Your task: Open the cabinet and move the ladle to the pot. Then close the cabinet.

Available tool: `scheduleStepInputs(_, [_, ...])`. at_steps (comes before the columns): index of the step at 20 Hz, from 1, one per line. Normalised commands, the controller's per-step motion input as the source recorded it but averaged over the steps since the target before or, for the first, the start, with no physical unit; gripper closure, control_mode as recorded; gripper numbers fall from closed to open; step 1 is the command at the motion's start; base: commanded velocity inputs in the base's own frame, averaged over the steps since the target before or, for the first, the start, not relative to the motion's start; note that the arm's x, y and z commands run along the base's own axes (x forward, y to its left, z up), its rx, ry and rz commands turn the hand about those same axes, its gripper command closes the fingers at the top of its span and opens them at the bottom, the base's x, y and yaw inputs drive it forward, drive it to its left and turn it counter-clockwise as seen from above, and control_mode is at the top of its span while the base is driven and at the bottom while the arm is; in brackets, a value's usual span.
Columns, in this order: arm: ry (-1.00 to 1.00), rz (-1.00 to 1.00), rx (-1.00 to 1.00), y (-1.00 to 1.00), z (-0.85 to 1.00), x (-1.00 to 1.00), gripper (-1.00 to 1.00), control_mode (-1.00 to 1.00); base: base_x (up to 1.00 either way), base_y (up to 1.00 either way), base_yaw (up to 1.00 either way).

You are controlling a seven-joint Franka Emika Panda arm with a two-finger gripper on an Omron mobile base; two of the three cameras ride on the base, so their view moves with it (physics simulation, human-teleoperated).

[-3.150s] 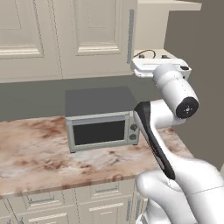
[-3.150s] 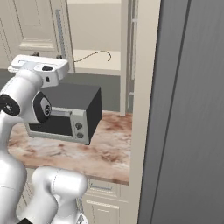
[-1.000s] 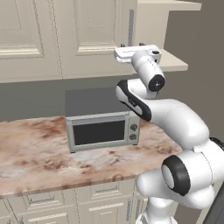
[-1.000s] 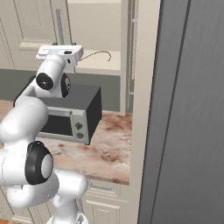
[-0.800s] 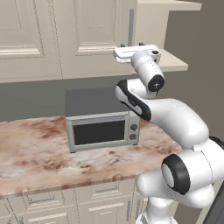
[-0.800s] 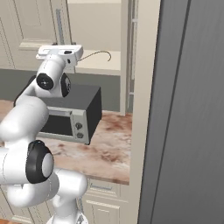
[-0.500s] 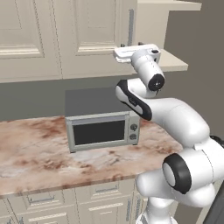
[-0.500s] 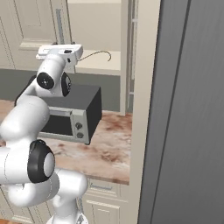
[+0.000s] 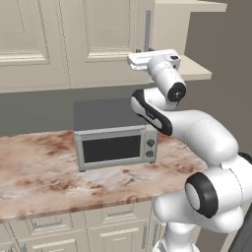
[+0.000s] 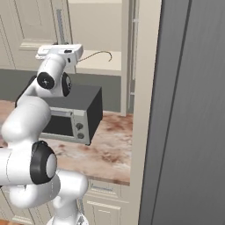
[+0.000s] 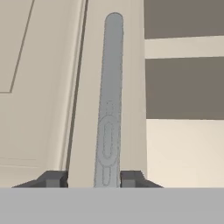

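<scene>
From the left base view, the arm reaches up to the cream cabinet (image 9: pixel 106 42), and the hand (image 9: pixel 142 53) sits at the lower end of the door's grey bar handle (image 9: pixel 147 29), above the grey microwave (image 9: pixel 114 134) that stands on the marbled worktop (image 9: pixel 44 172); beside the handle the cabinet's cream shelf (image 9: pixel 199 71) juts out to the right. From the right base view, the hand (image 10: pixel 56 45) is again at the foot of the handle (image 10: pixel 60 26), left of the open cabinet (image 10: pixel 99 30), and the ladle (image 10: pixel 93 56) lies on the shelf (image 10: pixel 101 66) inside, just right of the hand, its thin curved handle arching over the shelf board; the microwave (image 10: pixel 74 115) stands below on the worktop (image 10: pixel 107 151). In the hand view, the handle (image 11: pixel 110 100) runs straight up from between the two dark fingertips (image 11: pixel 54 178), which stand on either side of it with a wide gap showing on the left and none on the right, so the hand (image 11: pixel 93 179) brackets the bar, and whether it is pinching it cannot be told; the cabinet door's raised panel (image 11: pixel 35 78) lies to the left of the handle and the shelf (image 11: pixel 183 46) inside to the right
</scene>
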Motion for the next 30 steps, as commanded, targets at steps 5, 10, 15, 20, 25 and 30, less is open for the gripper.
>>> scheduleStepInputs(5, [0.13, 0.01, 0.22, 0.09, -0.17, 0.08, 1.00, -1.00, 0.00, 0.00, 0.00])
scheduleStepInputs(10, [0.05, 0.10, -0.04, 1.00, -0.04, -0.22, 1.00, -1.00, 0.00, 0.00, 0.00])
scheduleStepInputs(15, [0.03, 0.16, -0.14, 1.00, 0.01, -0.13, 1.00, -1.00, 0.00, 0.00, 0.00])
scheduleStepInputs(20, [0.00, 0.21, -0.18, 1.00, 0.00, -0.31, 1.00, -1.00, 0.00, 0.00, 0.00])
scheduleStepInputs(25, [-0.16, 0.18, -0.16, 1.00, -0.20, -0.65, 1.00, -1.00, 0.00, 0.00, 0.00])
scheduleStepInputs(30, [-0.25, 0.11, -0.07, 1.00, -0.33, -0.86, 1.00, -1.00, 0.00, 0.00, 0.00])
